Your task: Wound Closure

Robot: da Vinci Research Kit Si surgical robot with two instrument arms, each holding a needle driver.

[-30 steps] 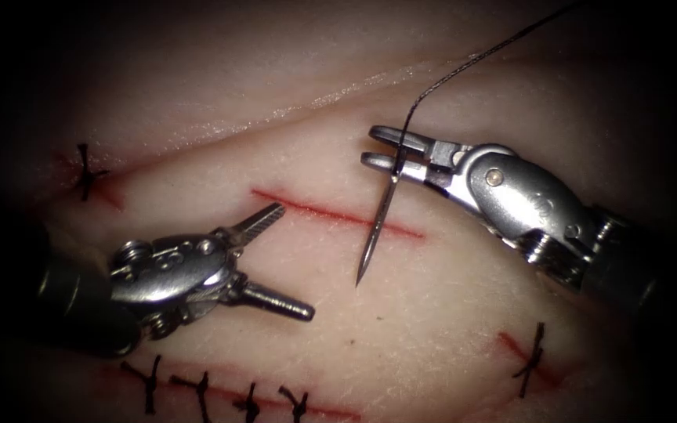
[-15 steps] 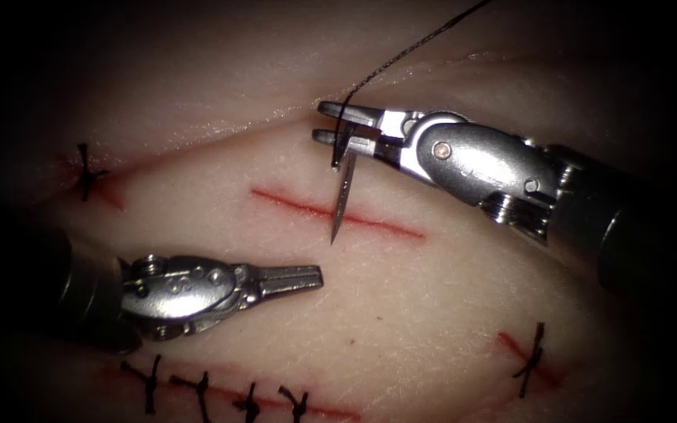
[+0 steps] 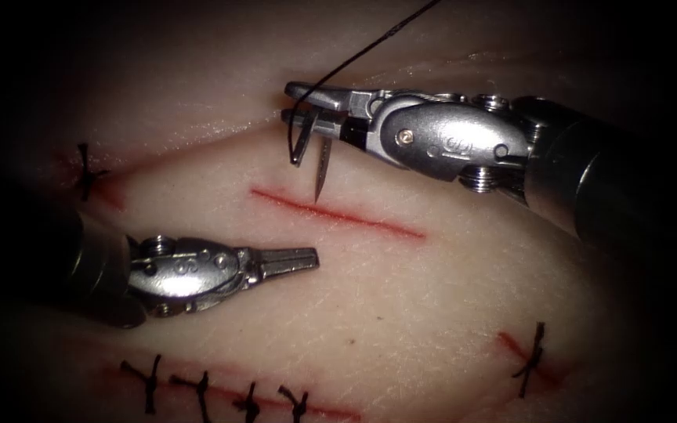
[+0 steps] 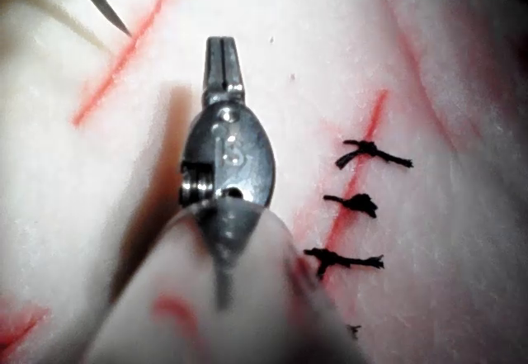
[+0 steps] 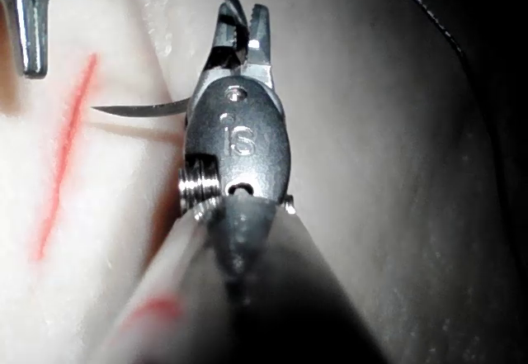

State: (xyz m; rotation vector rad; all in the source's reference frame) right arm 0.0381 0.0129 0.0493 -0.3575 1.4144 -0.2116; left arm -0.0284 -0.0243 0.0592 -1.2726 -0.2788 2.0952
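Observation:
My right tool (image 3: 287, 102) comes in from the right above the cut (image 3: 338, 213), jaws shut on the curved needle (image 3: 320, 172) near its thread end. The needle hangs free of the tissue, tip down just above the cut's left part. Black thread (image 3: 370, 39) runs from the jaws up and to the right. My left tool (image 3: 313, 257) lies below the cut toward its left end, jaws shut and holding nothing. In the left wrist view the shut jaws (image 4: 223, 54) point up, to the right of the cut (image 4: 124, 54) and the needle tip (image 4: 103, 5). The right wrist view has the jaws (image 5: 243, 26) gripping the needle (image 5: 140, 110).
A row of several finished stitches (image 3: 221, 392) closes another cut along the lower edge. Single stitches sit at the far left (image 3: 85, 172) and lower right (image 3: 530, 348). The left tool's tip (image 5: 29, 26) shows beside the cut (image 5: 66, 149) in the right wrist view.
The left tool's jaws went from wide open to shut and swung level. The right tool carried the needle up and to the left, so its tip no longer crosses the cut.

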